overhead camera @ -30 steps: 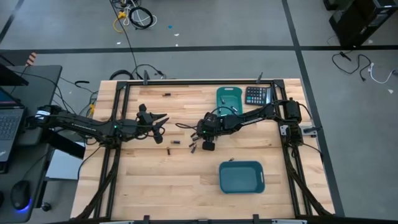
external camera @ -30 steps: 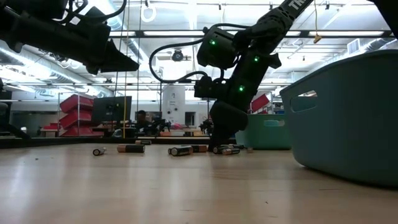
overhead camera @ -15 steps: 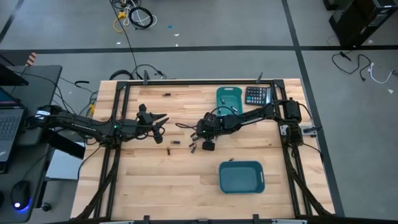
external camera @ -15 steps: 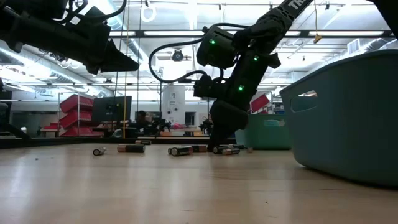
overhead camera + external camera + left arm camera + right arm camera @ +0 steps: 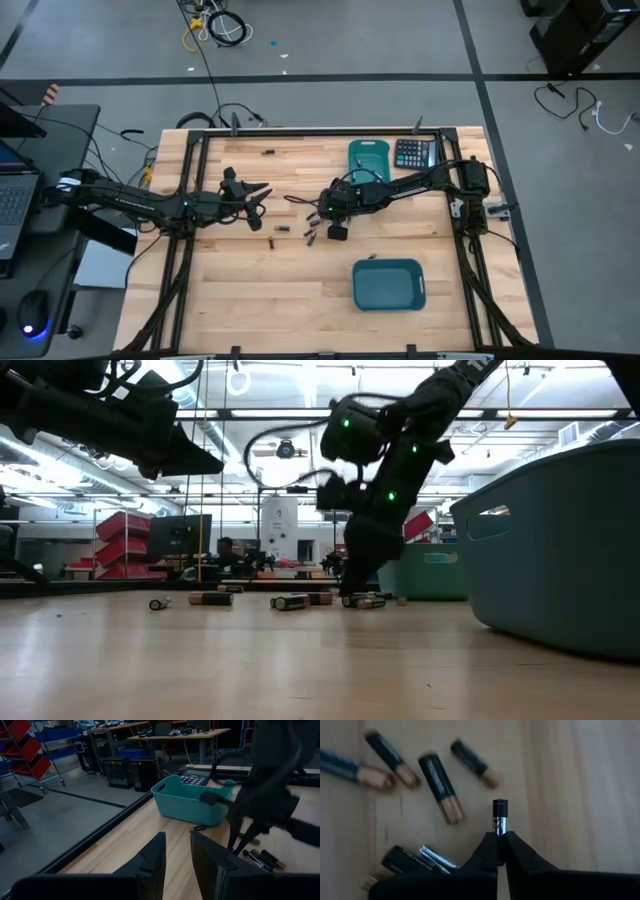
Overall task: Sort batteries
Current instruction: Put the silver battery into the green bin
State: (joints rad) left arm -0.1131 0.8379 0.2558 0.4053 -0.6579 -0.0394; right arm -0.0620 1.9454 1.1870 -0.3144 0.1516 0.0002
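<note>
A black battery (image 5: 500,822) stands pinched between the closed fingers of the right gripper (image 5: 501,851), now lifted off the worktop (image 5: 300,290) above the scattered batteries (image 5: 440,790); a second ago it was lower. The left gripper (image 5: 177,857) hovers half open, empty, well apart

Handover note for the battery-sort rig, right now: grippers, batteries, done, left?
Right gripper: shut on a dark battery, pinched by one end, over the table's middle.
Left gripper: open, empty, waiting left of centre.
Loose batteries: a cluster on the wood under the right gripper, a few more nearby, one stray near the far edge.
Teal bins: far one beside the calculator, near one; only the far one visibly holds a battery.
Done: one pick.
Left: bin it, then sort the rest.
</note>
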